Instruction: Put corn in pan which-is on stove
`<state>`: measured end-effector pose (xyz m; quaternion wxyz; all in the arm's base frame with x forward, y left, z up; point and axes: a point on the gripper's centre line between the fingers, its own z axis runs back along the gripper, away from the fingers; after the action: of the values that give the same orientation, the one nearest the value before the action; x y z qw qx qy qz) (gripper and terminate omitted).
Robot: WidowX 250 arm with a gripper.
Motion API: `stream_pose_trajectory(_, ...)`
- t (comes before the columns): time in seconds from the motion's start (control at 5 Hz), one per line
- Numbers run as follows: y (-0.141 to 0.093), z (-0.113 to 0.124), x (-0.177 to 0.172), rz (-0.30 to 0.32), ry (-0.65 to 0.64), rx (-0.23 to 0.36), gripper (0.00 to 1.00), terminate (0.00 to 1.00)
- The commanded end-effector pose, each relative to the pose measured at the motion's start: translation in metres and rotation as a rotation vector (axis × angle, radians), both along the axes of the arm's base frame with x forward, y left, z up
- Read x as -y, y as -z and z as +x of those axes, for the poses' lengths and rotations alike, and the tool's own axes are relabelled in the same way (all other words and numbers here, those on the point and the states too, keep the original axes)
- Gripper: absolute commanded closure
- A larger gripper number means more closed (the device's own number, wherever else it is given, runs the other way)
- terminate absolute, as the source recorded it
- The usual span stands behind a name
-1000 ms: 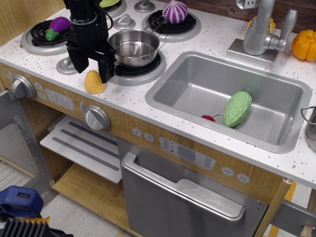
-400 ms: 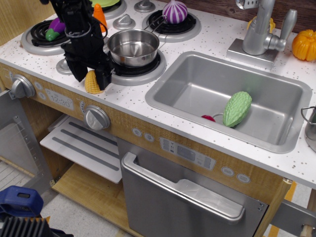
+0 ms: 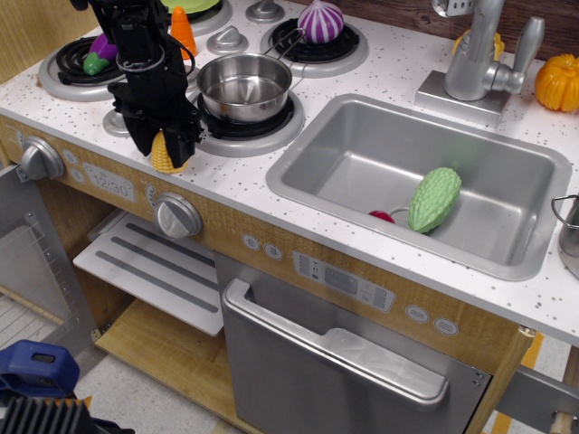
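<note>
The yellow corn stands on the white speckled stove top, just left of the front-right burner. My black gripper is down over it, with a finger pressed against each side of it, so it is shut on the corn. The corn still rests on the surface. The shiny steel pan sits on that burner, just right of and behind the gripper, and is empty inside.
A purple eggplant lies on the front-left burner, an orange carrot stands behind the arm, and a purple onion sits on the back-right burner. The sink holds a green gourd. A faucet and an orange pumpkin are at the back right.
The gripper came down over the corn, and its fingers closed in on the corn's sides. The corn has not moved.
</note>
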<state>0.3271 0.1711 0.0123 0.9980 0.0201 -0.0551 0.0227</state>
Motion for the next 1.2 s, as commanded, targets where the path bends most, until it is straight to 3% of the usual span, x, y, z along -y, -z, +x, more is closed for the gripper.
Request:
stream_pose_trajectory(0.0, -0.065, 0.016, -0.001, 0.113, 0.009, 0.068, 1.0, 0.0)
stream_pose_trajectory(0.2, -0.089, 0.022, -0.002, 0.16, 0.028, 0.077, 1.0, 0.0)
stream_pose_trajectory(0.6, -0.124, 0.045, 0.005, 0.269, 0.048, 0.164, 1.0, 0.0)
stream_pose_trajectory(0.8, -0.124, 0.058, 0.004, 0.275, 0.056, 0.196, 1.0, 0.0)
stream_pose_trajectory(1.0, -0.108, 0.072, 0.0, 0.266, 0.086, 0.235, 1.0, 0.0)
